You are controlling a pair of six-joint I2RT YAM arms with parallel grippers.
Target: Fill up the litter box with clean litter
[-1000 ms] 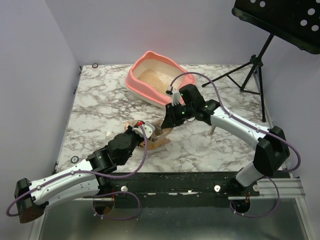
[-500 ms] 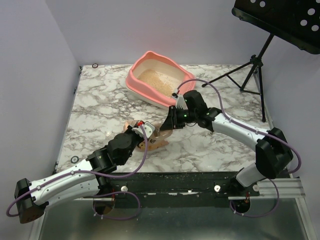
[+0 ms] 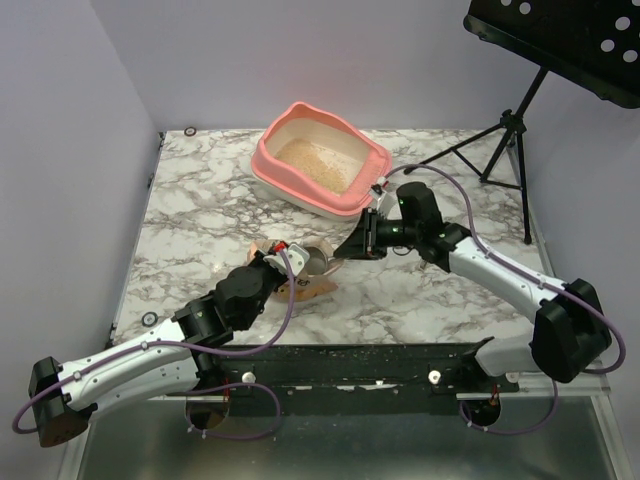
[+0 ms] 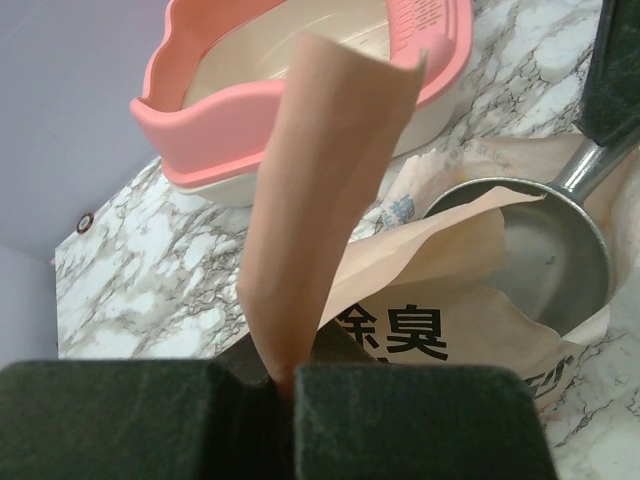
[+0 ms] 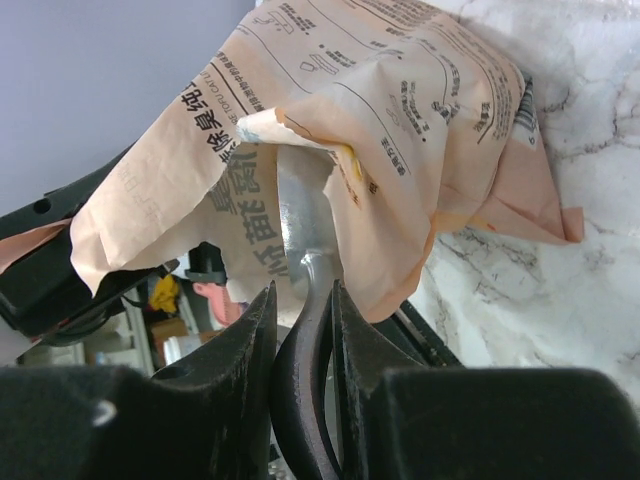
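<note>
- Here, the left claw (image 4: 288, 380) is clamped shut on a flap of the tan paper bag (image 4: 430, 270), lifting the mouth up and open so a tool can get inside.
- The right claw (image 5: 305, 320) is closed around the dark handle of a metal scoop (image 4: 555, 250), whose bowl sits in the bag's opening. The bowl looks bare in the left wrist view, which suggests a fresh load is about to be dug out.
- The litter box (image 3: 300, 192) stands at the far side of the tabletop (image 3: 200, 220), beyond the bag and apart from it. One corner is angled toward the right arm, apparently near enough for short trips with the scoop.
- Clean litter (image 3: 312, 162) lies on the box floor in a pale tan layer. The cream inner wall shows well above it, so the filling looks under way rather than finished.
- The tabletop is white and marble-patterned with grey veining, closed in by plain lilac-grey walls.
- A black music stand (image 3: 560, 40) on a tripod stands at the far right, well clear of both arms.
</note>
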